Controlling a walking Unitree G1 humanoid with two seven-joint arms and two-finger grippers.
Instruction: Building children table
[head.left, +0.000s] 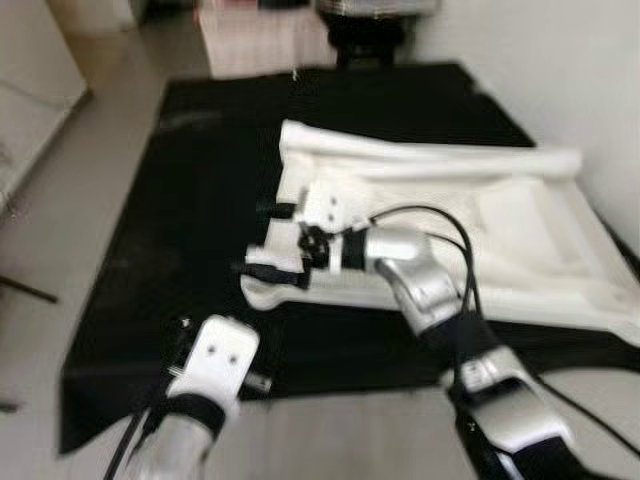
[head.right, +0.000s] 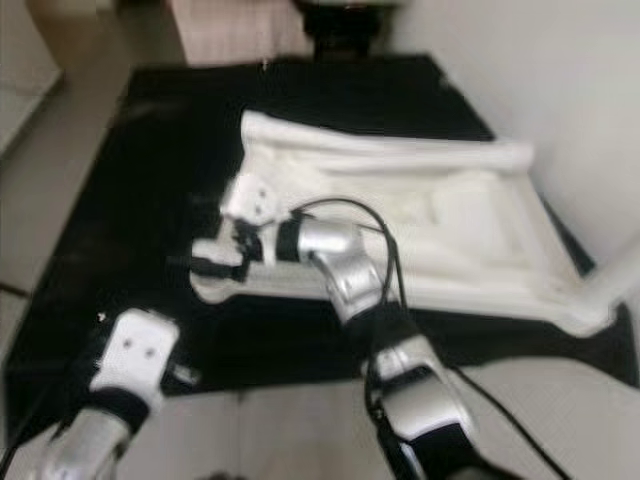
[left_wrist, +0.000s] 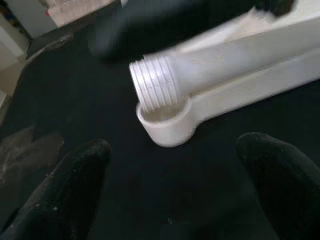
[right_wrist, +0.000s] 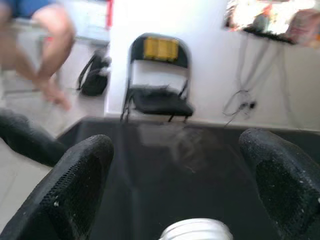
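A white plastic table top (head.left: 560, 300) lies upside down on a black mat (head.left: 190, 200). At its near left corner is a round socket (left_wrist: 167, 127). A white table leg (left_wrist: 215, 65) lies tilted over that corner, its threaded end (left_wrist: 152, 85) just above the socket. My right gripper (head.left: 270, 240) is at this corner, open, and the leg's threaded end (right_wrist: 195, 231) sits between its spread fingers. My left gripper (left_wrist: 175, 147) hovers open over the mat in front of the socket, a short way from it. Another white leg (head.left: 450, 158) lies along the table top's far edge.
The mat covers a raised table on a pale floor (head.left: 90, 250), with a white wall (head.left: 560, 70) to the right. Beyond the mat stand a low pink-white piece of furniture (head.left: 265, 40) and a dark stand. The right wrist view shows a black folding chair (right_wrist: 157, 85) and a seated person's legs (right_wrist: 50, 35).
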